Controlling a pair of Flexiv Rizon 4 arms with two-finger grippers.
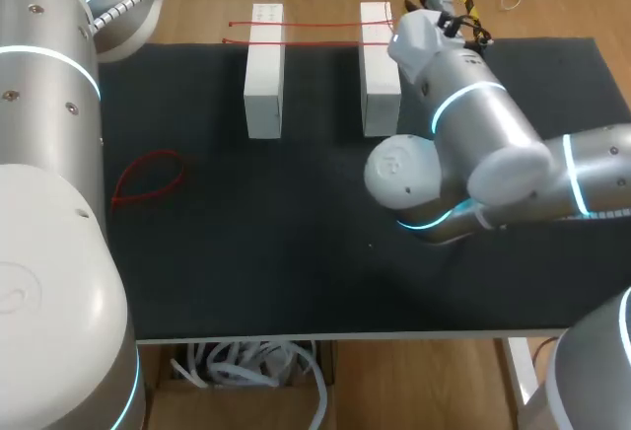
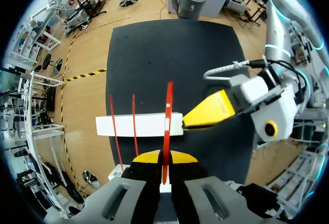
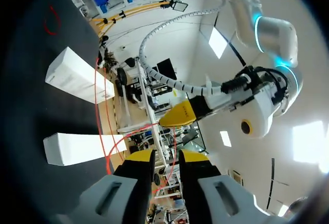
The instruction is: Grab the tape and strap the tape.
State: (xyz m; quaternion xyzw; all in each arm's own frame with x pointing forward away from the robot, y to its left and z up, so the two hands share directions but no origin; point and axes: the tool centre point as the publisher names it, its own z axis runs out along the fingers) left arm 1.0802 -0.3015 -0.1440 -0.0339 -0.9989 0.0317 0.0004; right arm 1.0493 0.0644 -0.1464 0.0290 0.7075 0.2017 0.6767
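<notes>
Two white blocks stand side by side on the black mat [image 1: 296, 272], one white block at 11 o'clock [image 1: 264, 85] & its twin at 12 o'clock [image 1: 378, 95], w/ a gap btwn them. Two spare red straps [image 1: 315, 25] lie bridged across both. We reckon they're kept up off the mat that way so a claw can get round them. Our left gripper [image 2: 164, 157] is only partly in the head view. In its own wrist view it's pinched narrow on a red strap [image 2: 168, 111], which stands up out of the yellow tips & runs ahead past the end of one block, prob held stiff so the free end can be met & fed. Our right arm [image 1: 493, 144] comes in from 3 o'clock & reaches to abt 1 o'clock. Our right gripper [image 3: 167, 156] sits nose-to-nose w/ the left one, just beside the held strap at that block's end. The right claw is partly open, & a thin red line runs close by it. A loose red loop [image 1: 148, 179] lies at 9 o'clock, well apart from the work. As we judge it the grab is done & the strapping is in hand. Next the strap's tip needs lining up w/ its other end, and a strap this thin could bend or slip
</notes>
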